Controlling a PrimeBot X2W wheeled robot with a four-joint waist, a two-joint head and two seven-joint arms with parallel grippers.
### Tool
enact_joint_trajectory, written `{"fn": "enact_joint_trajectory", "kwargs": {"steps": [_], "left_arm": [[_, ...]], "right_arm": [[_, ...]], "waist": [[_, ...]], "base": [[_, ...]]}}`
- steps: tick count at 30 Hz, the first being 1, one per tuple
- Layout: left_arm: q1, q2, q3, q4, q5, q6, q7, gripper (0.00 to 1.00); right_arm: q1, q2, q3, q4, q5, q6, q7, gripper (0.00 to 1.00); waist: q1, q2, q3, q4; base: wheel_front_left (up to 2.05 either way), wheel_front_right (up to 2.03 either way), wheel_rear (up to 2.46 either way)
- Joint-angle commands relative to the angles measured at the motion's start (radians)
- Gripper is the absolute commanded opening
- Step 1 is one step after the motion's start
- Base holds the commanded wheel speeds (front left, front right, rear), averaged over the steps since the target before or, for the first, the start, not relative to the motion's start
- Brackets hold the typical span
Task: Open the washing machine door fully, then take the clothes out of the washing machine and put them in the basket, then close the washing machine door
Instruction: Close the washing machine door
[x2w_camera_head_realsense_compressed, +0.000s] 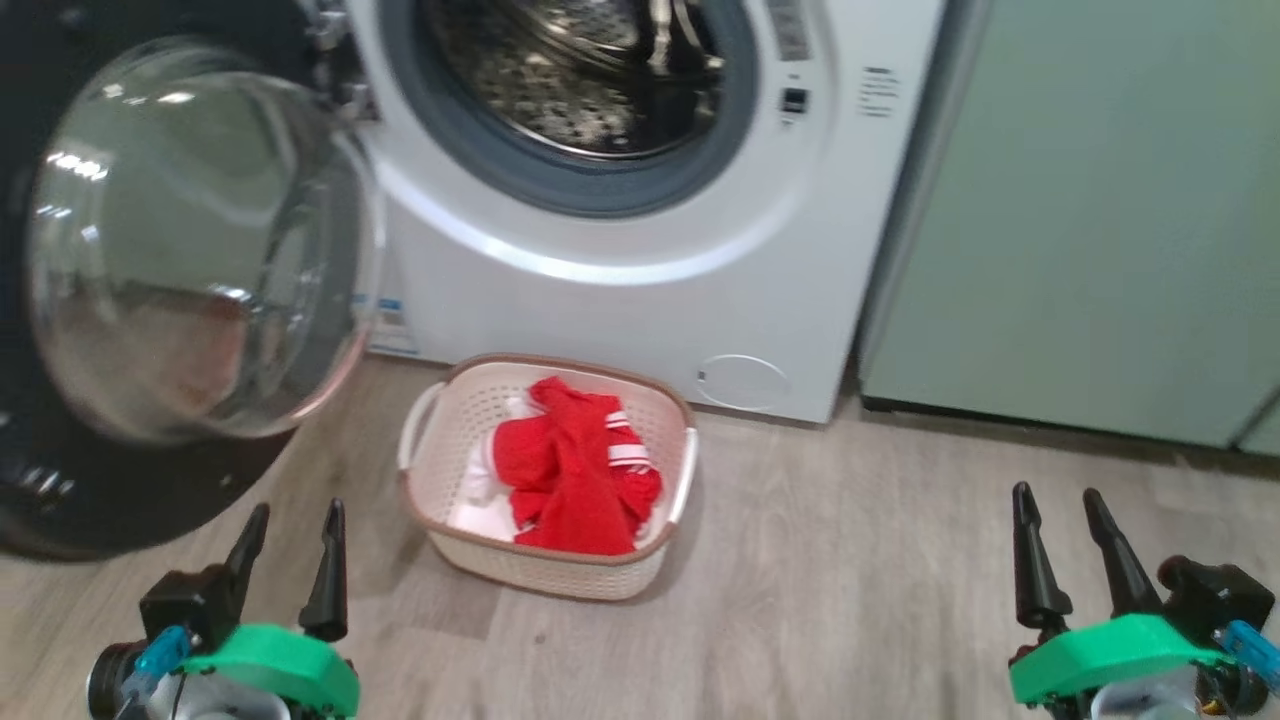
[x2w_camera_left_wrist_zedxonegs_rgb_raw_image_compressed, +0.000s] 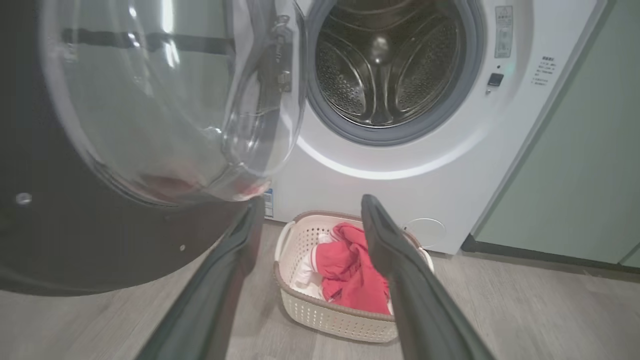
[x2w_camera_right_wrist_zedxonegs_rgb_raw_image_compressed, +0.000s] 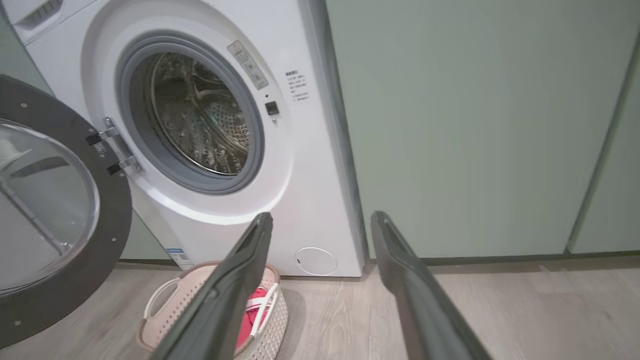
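- Wood-look floor (x2w_camera_head_realsense_compressed: 850, 580) runs across the whole foreground, and everything stands on it.
- Pale green cabinets (x2w_camera_head_realsense_compressed: 1080, 220) stand flush to the right of the washer, with a dark kick strip at the floor line.
- The washing machine (x2w_camera_head_realsense_compressed: 640, 300) is a white front-loader, upper centre in the head view. Its opening is exposed, with a grey gasket (x2w_camera_head_realsense_compressed: 600, 195) ringing the steel drum (x2w_camera_head_realsense_compressed: 590, 70).
- The washing machine door (x2w_camera_head_realsense_compressed: 190, 240) is swung wide to the left on its hinge. The clear bowl bulges toward the robot and the black rim wraps around it. The lower edge hangs above the floor, just left of the basket.
- The basket (x2w_camera_head_realsense_compressed: 560, 575) sits on the floor right in front of the washer, below the opening, between the door and the round filter cover (x2w_camera_head_realsense_compressed: 742, 382). It is upright, with a white handle at each end.
- The clothes (x2w_camera_head_realsense_compressed: 575, 470) are a crumpled heap of red mesh with white striped trim. They lie inside the basket, toward its right half, with white fabric showing under them on the left.
- The left gripper (x2w_camera_head_realsense_compressed: 298, 510) is low at front left, below the door rim. Its fingers are spread wide and hold nothing. In the left wrist view the fingers frame the basket.
- The right gripper (x2w_camera_head_realsense_compressed: 1057, 495) is low at front right, over bare floor and well apart from the basket. Its fingers are spread wide and hold nothing.
- A blue label (x2w_camera_head_realsense_compressed: 390, 315) is at the washer's lower left corner, partly behind the door bowl.
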Motion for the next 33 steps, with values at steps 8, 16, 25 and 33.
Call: {"fn": "enact_joint_trajectory", "kwargs": {"steps": [8,16,25,33], "left_arm": [[-0.026,0.020,0.060,-0.038,0.037,0.019,-0.010,1.00],[-0.037,0.047,0.090,-0.029,0.052,0.030,-0.010,1.00],[-0.019,0.042,0.156,-0.066,0.038,0.056,-0.010,1.00],[0.003,0.016,0.196,-0.098,0.036,0.061,-0.010,0.55]], "right_arm": [[-0.010,0.012,0.023,-0.033,-0.001,-0.001,-0.006,1.00],[-0.013,0.026,0.020,-0.034,0.003,-0.001,-0.006,1.00],[-0.054,0.029,0.058,-0.024,0.003,-0.001,-0.006,1.00],[-0.076,0.020,0.083,-0.011,0.011,-0.001,-0.006,1.00]], "waist": [[0.0000,0.0000,-0.024,0.187],[0.0000,0.0000,-0.028,0.327],[0.0000,0.0000,0.007,0.380],[0.0000,0.0000,0.018,0.389]], "base": [[0.00,0.00,0.00],[0.00,0.00,0.00],[0.00,0.00,0.00],[0.00,0.00,0.00]]}}
